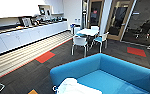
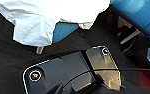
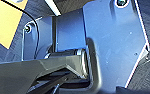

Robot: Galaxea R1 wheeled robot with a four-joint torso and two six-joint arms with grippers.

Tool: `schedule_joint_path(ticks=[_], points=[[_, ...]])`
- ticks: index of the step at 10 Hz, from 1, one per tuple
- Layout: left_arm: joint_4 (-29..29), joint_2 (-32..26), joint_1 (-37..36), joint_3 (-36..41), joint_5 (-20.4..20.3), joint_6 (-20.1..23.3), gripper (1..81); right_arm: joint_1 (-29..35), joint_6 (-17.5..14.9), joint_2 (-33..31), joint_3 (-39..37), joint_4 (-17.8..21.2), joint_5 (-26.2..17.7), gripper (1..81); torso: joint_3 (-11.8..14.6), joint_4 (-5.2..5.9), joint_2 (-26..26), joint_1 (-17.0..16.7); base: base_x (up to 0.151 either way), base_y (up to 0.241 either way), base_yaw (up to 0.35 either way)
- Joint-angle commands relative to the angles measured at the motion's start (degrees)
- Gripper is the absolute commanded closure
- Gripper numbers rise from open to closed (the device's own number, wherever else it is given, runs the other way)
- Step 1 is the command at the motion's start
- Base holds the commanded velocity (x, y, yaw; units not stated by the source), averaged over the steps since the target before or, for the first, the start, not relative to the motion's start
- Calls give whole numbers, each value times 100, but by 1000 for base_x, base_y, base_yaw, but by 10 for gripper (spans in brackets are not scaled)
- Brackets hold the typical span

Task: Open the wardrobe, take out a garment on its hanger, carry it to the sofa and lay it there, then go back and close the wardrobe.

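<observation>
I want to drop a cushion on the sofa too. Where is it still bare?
The sofa seat is bare blue from the white garment at its near left end across to the curved back and right side. The near left end is taken, cloth hanging over the edge.

A bright blue sofa (image 1: 121, 72) sits before you, from 5 to 7 o'clock. A white garment (image 1: 74, 87) lies on its near arm at 6 o'clock, cloth draping over the edge.
</observation>
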Motion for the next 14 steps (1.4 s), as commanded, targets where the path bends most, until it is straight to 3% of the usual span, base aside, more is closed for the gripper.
schedule_joint_path(ticks=[1, 2, 7, 14], points=[[96, 95, -146, -131, 150, 43, 10, 109, -20, 21, -16, -15, -331, 10, 219, 0, 0, 5, 0, 0, 0], [96, 226, -75, -272, 150, 43, 10, 91, -20, 21, -25, -15, -331, 10, 92, 0, -5, 5, 0, 0, 0], [219, 720, 110, -950, 150, 51, 10, 65, -20, 47, -43, -24, -331, 10, 138, 0, -11, 5, 0, 0, 0], [228, 817, 136, -1011, 176, 131, 10, 56, -29, 65, -43, -33, -331, 10, 142, 0, -15, 5, -107, 0, 0]])
